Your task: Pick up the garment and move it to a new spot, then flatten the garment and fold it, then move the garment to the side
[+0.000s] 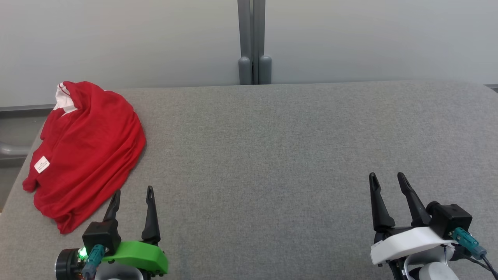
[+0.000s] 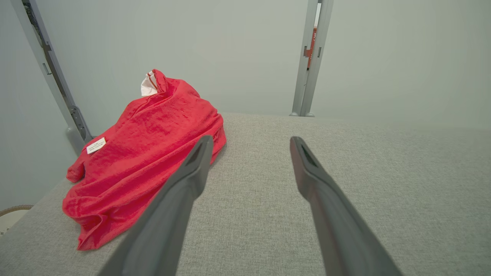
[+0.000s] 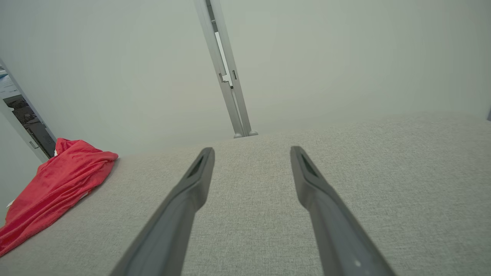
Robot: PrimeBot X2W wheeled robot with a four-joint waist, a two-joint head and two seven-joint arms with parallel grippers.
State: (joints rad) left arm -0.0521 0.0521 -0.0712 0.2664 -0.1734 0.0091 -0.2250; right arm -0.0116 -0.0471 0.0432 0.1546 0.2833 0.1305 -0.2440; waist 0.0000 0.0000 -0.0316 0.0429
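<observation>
The garment is red with a white inner collar and a small white tag, lying crumpled in a heap at the far left of the grey fabric table. In the left wrist view the garment sits just left of and beyond my left fingers. The right wrist view has the garment far off at its left edge. My left gripper stands open and empty just right of the heap's near edge. Open and empty too, my right gripper hovers over bare table at the near right.
A pale wall runs behind the table, with a grey vertical post at its middle. The table's left edge runs close beside the garment. Bare grey table surface spreads across the middle and right.
</observation>
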